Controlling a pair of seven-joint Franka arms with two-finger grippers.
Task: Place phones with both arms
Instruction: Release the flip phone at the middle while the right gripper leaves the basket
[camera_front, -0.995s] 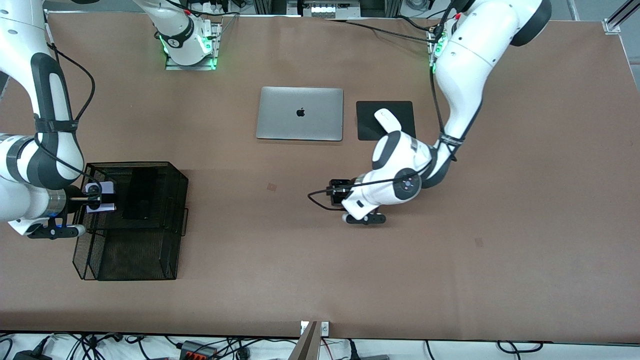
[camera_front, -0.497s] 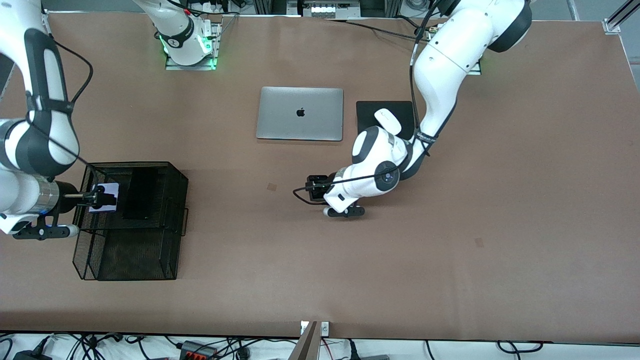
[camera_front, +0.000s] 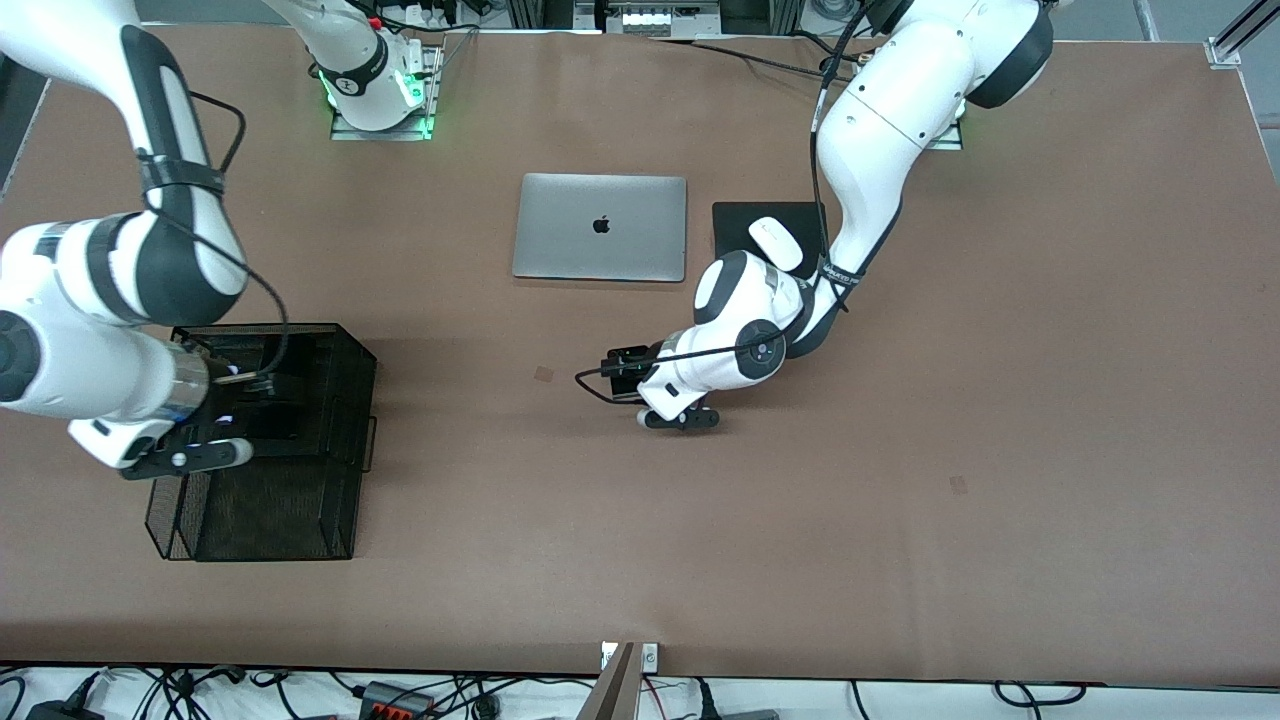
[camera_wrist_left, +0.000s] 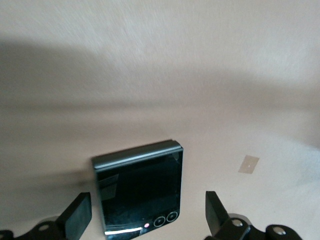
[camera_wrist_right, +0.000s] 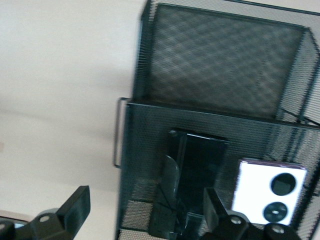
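Note:
The small squarish black phone (camera_wrist_left: 137, 192) lies flat on the table. My left gripper (camera_wrist_left: 146, 220) hangs over it, open, one finger on each side and apart from it. In the front view the left gripper (camera_front: 625, 372) hides this phone. The white phone with two black circles (camera_wrist_right: 270, 192) stands in the black mesh basket (camera_wrist_right: 220, 65), beside the long black slab (camera_wrist_right: 192, 185), which also shows in the front view (camera_front: 300, 390). My right gripper (camera_wrist_right: 145, 215) is open and empty over the basket's edge; in the front view it (camera_front: 245, 385) is over the basket (camera_front: 365, 400).
A closed silver laptop (camera_front: 600, 227) lies nearer the robots' bases. Beside it a white mouse (camera_front: 775, 243) rests on a black pad (camera_front: 740, 225), close to the left arm's elbow. A small tape mark (camera_front: 543, 374) is on the table between basket and left gripper.
My right gripper let go of the white phone, which now stands in the basket, and the right arm swung over the basket. My left gripper moved toward the right arm's end of the table.

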